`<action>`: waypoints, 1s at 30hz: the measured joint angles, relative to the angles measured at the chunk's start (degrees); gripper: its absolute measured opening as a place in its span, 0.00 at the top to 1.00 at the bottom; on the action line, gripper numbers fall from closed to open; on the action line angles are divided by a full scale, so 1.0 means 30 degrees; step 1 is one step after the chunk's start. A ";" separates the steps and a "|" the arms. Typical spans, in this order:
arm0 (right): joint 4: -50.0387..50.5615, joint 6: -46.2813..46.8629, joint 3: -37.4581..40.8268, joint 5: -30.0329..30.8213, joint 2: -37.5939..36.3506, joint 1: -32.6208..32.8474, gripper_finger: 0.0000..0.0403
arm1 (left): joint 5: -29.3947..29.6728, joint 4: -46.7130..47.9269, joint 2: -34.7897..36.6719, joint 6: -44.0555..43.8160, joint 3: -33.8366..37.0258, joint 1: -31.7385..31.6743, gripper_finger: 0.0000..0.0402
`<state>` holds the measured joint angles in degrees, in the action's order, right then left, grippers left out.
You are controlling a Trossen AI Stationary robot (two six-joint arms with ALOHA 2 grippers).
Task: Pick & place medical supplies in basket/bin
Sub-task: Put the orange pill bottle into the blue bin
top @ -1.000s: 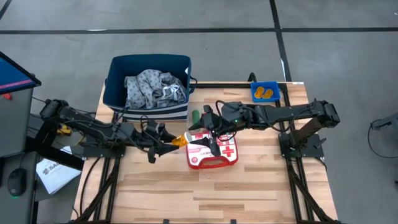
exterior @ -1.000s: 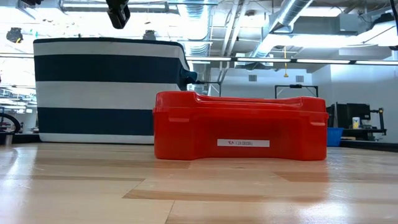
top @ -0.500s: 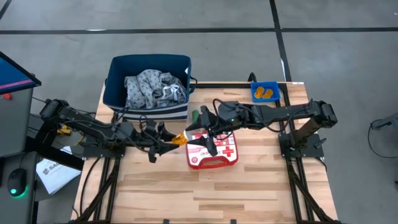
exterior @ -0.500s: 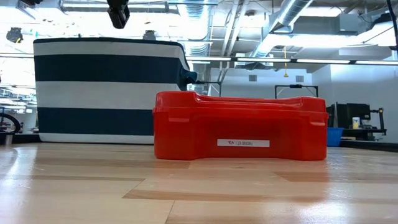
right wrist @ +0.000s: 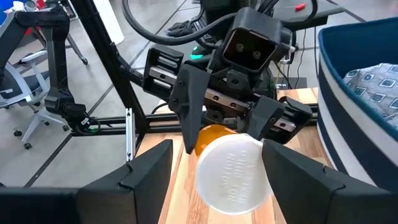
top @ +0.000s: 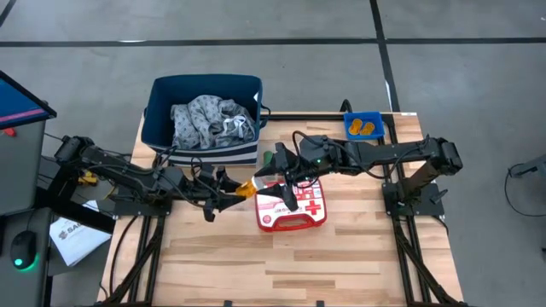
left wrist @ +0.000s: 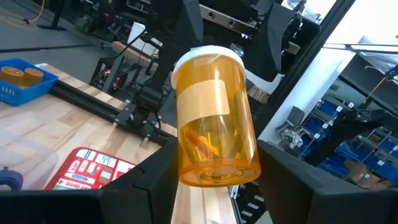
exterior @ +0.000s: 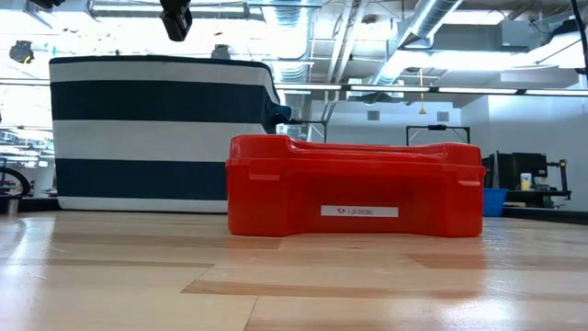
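Pill bottle between both claws, frame centre.
My left claw (left wrist: 214,180) grips the orange pill bottle (left wrist: 214,121); my right claw (right wrist: 217,171) stands open around its white cap (right wrist: 233,175); cap lettering unreadable.

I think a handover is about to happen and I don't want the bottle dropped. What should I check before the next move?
1. Left end effector clamped on the orange pill bottle: ok.
2. Right end effector open: ok.
3. Right fingers standing on either side of the bottle's white cap: ok.
4. Right fingers in contact with the cap: cannot tell.
5. Basket has room beside the cloth: ok.
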<state>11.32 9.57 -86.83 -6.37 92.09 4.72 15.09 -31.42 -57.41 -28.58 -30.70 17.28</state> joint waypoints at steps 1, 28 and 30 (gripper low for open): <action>0.0065 0.0025 -0.0109 0.0004 0.0000 -0.0010 0.39 | -0.0006 -0.0046 0.0006 0.0001 -0.0020 0.0000 0.54; 0.0909 0.1973 -0.1034 -0.0729 -0.0007 -0.0039 0.39 | -0.0504 -0.1218 0.0015 0.0019 -0.0044 0.0004 0.54; 0.0927 0.1955 -0.1034 -0.0729 -0.0007 -0.0141 0.39 | -0.0521 -0.1219 0.0015 0.0022 -0.0038 0.0005 0.54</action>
<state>14.10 15.43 -89.93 -8.56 92.07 4.30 13.53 -35.07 -57.36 -28.51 -30.81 17.29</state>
